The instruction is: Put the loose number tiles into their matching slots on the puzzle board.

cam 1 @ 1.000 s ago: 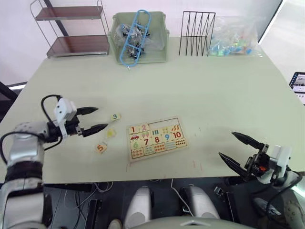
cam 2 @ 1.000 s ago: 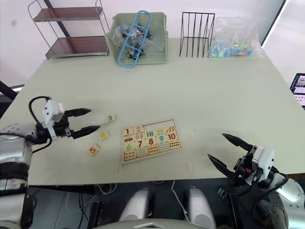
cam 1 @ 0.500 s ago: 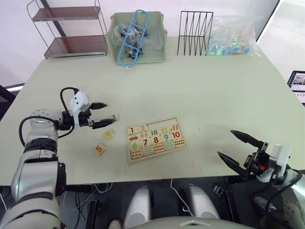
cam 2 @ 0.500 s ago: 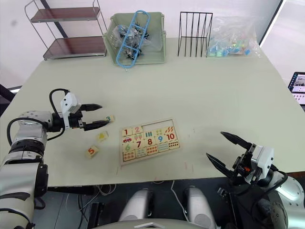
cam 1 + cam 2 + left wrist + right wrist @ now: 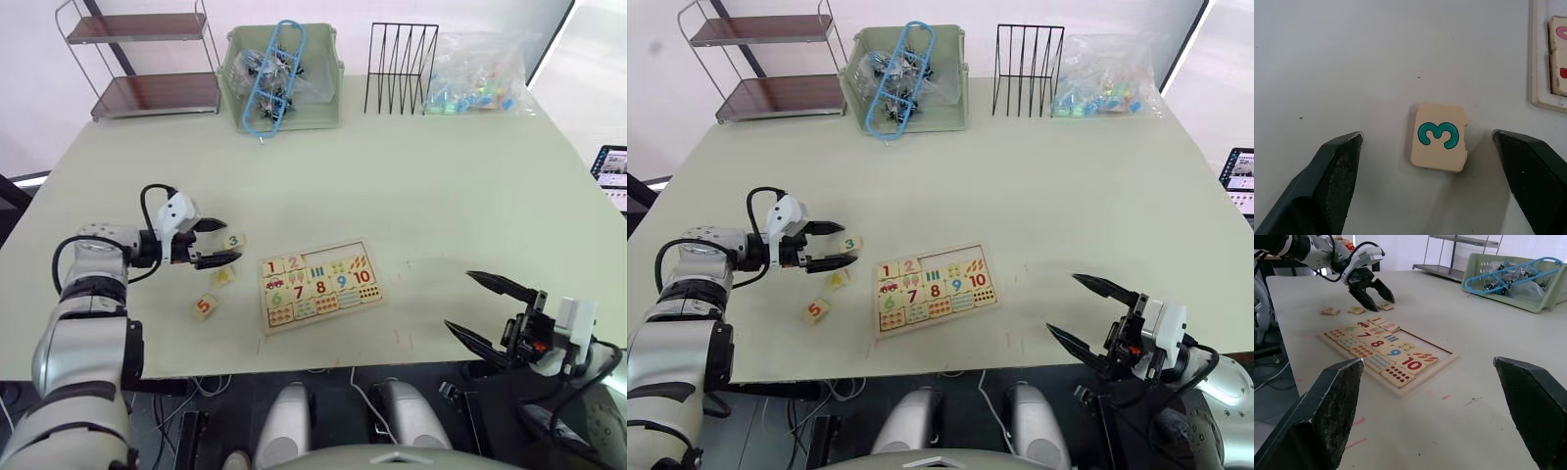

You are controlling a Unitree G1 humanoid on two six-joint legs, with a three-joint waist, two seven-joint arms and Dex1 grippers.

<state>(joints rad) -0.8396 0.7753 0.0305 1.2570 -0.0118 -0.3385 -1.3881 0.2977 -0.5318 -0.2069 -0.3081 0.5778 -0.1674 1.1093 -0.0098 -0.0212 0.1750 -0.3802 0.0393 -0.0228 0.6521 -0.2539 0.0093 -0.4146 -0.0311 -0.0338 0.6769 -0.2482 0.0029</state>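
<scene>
Between the open left gripper's fingers lies the 3 tile.

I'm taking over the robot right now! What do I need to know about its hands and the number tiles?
Left hand: open, straddling the 3 tile, which lies flat on the table, not gripped.
Right hand: open, empty, above the table's front right part.
Puzzle board: tiles 1 and 2 sit in its top row; three slots beside them are bare.
Loose to the board's left: the 5 tile and another tile, digit unreadable.
Left: place those three tiles.
</scene>
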